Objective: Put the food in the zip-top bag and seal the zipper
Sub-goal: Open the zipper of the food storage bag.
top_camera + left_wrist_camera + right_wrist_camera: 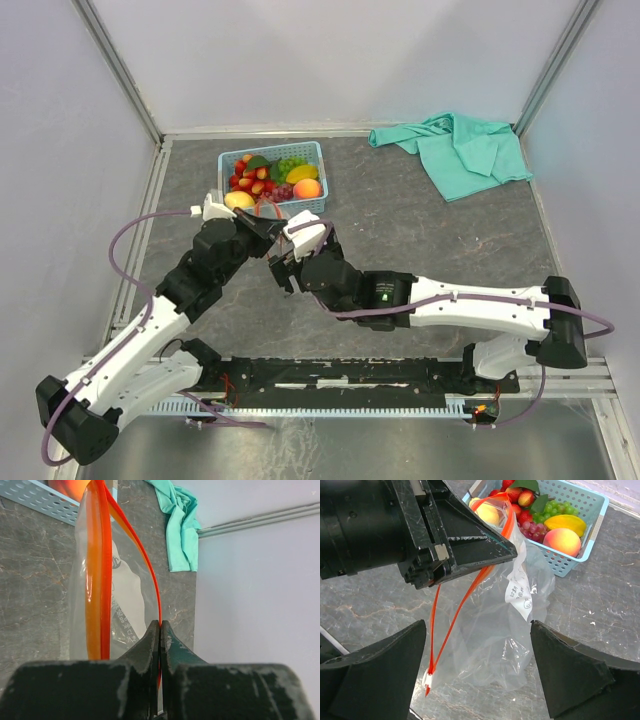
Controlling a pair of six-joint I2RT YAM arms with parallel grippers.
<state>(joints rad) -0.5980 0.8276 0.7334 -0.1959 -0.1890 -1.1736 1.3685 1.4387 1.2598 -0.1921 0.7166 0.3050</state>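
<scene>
The left gripper (160, 626) pinched one lip of the zipper (102, 580), the zip-top bag (505, 630) hanging mid-frame, just in front of the basket (594, 515) of toy fruit (562, 541). The right gripper (477, 625) was spread wide. The thin strip might slip free, and the mouth would collapse.

I work over a dark grey desk (400, 230) veined with pale streaks. Plain pale lilac walls (330, 60) close it in on three sides, and metal rails (122, 70) climb the far corners. A teal cloth (460, 150) lies crumpled at the far right. The light is soft and even.
</scene>
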